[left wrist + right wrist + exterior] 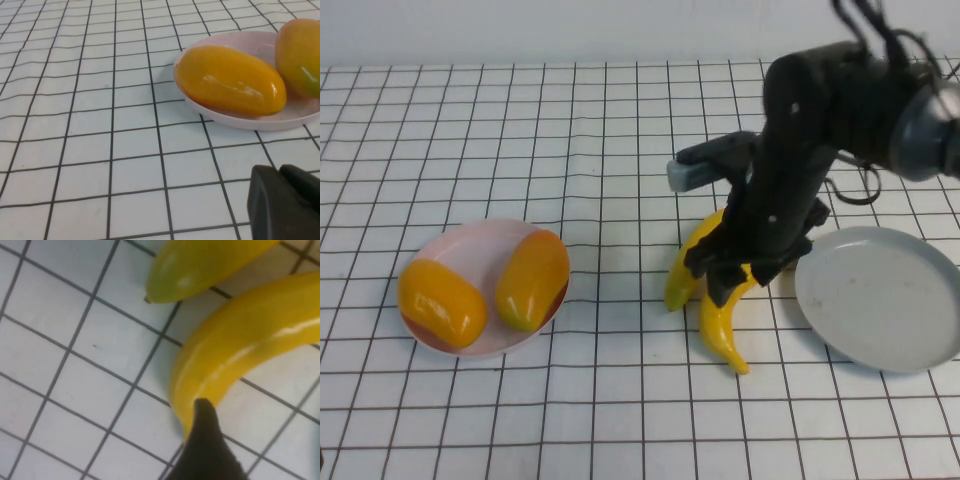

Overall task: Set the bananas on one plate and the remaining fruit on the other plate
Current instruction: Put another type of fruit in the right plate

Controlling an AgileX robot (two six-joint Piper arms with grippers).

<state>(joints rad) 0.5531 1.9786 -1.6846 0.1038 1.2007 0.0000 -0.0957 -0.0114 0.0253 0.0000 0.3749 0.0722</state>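
Right gripper (740, 268): lowered over the two bananas at table centre-right; one dark fingertip (206, 440) is seen above the nearer banana (240, 360). The jaws are open, holding nothing yet.
Bananas: both lie on the gridded cloth (520, 140), their upper parts covered by the arm; one end (678, 285) shows at 9 o'clock of the gripper, the other (722, 335) at 6 o'clock. In the right wrist view the second banana (200, 265) is cut off by the frame.
Grey plate (885, 300): bare, at 3 o'clock of the bananas, its far edge cropped.
Pink plate (460, 245): well apart at 9 o'clock, holding both orange fruits (442, 302) (532, 280).
Left gripper (285, 205): only a dark corner is shown in the left wrist view, near the pink plate (240, 120); jaws shut on nothing.
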